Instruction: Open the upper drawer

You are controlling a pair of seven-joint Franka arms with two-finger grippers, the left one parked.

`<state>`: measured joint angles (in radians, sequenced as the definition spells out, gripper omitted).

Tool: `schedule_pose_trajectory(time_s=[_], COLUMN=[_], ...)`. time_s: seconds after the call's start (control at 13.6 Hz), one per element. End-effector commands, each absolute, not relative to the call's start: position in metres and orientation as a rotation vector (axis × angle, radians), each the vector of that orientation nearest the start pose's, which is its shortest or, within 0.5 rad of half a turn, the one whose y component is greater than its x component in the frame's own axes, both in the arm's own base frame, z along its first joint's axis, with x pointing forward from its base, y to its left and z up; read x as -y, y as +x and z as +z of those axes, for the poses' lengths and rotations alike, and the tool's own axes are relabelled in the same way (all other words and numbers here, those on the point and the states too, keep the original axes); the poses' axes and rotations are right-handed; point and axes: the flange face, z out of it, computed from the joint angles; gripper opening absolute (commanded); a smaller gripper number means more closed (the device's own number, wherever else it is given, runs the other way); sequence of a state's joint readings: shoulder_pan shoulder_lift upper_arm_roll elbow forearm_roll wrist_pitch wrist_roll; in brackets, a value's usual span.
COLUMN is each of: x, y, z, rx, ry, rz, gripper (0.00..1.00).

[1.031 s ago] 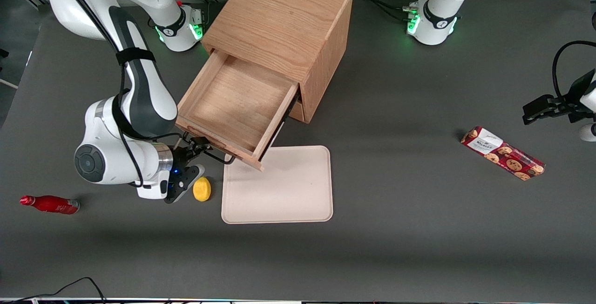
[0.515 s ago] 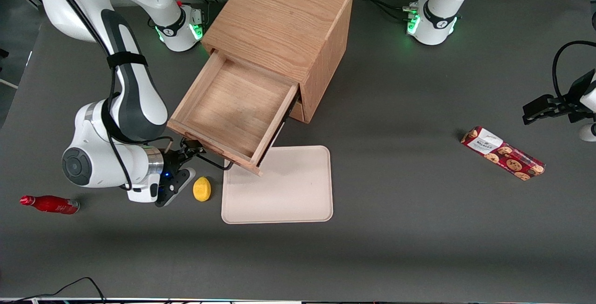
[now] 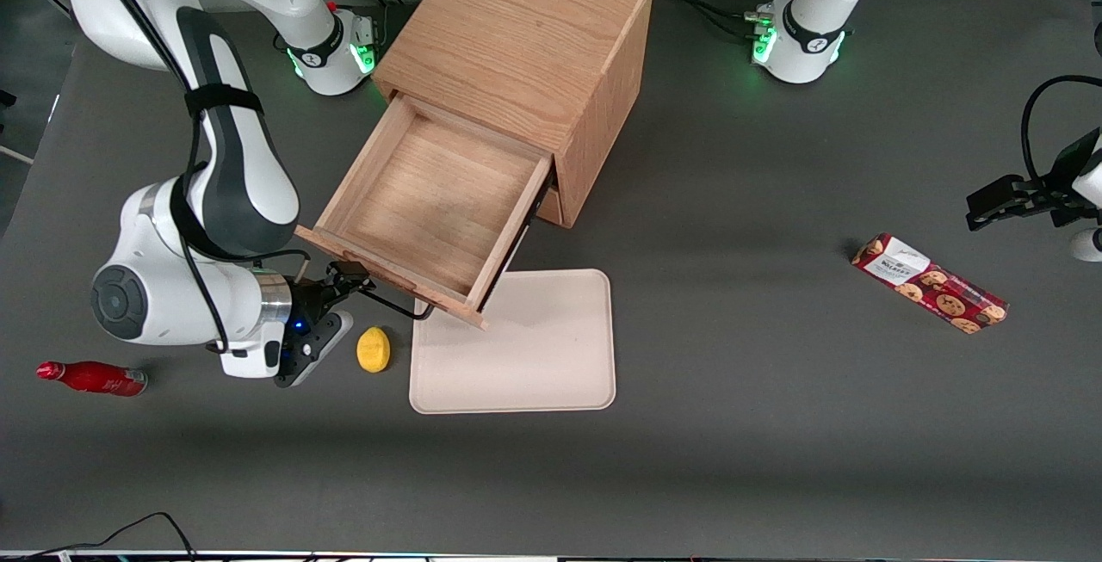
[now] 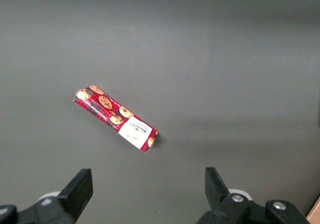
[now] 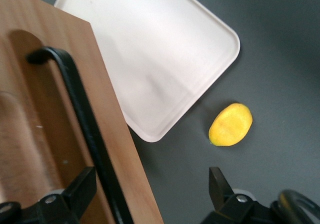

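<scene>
Gripper point(image 3: 344, 274) at the front of the upper drawer point(image 3: 422, 200), well above the tabletop point(image 3: 775, 459), toward the working arm's end. Jaws spread wide, not clamped. Thin dark bar handle point(image 5: 85, 129) running through the gap, close against one finger point(image 5: 82, 186) and well apart from the second; whether bar and finger actually touch, cannot tell. Nothing gripped between the pads.

Upper drawer pulled far out of the light oak cabinet point(image 3: 516, 37), its bare wooden floor open to the front camera. Cabinet by the tabletop edge where the arm bases stand. Drawer front nearer the camera than the cabinet, one front corner hanging above a corner of the pale tray point(image 3: 525, 355). In the front view, handle point(image 3: 396, 308) a dark loop below the drawer's front panel.

Tray flat near the middle of the tabletop. Yellow lemon point(image 3: 373, 349) just beside the tray's edge, apart from it, below the gripper. Seen by the wrist camera too: tray point(image 5: 150, 59) partly under the drawer front, lemon point(image 5: 230, 124) near its rounded corner.

Red bottle point(image 3: 90, 377) on its side near the tabletop's working-arm edge. Cookie box point(image 3: 930, 284) lying toward the parked arm's end.
</scene>
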<state>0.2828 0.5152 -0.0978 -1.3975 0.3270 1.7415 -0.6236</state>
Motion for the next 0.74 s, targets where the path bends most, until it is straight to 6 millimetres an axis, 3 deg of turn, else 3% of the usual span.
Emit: schedule_pose_trajectory(time_s=[0.0, 0.22, 0.37, 0.44, 0.66], x=[-0.174, -0.164, -0.149, -0.144, -0.121], y=[0.655, 0.639, 0.616, 0.600, 0.557], z=[0.449, 0.511, 0.550, 0.562, 0.579], rx=[1.100, 1.160, 1.213, 1.162, 0.691], ry=[-2.636, -2.677, -2.766, -2.792, -2.946], rz=[0.080, -0.031, -0.013, 0.016, 0.078], gripper=[1.00, 1.00, 1.00, 1.00, 1.00])
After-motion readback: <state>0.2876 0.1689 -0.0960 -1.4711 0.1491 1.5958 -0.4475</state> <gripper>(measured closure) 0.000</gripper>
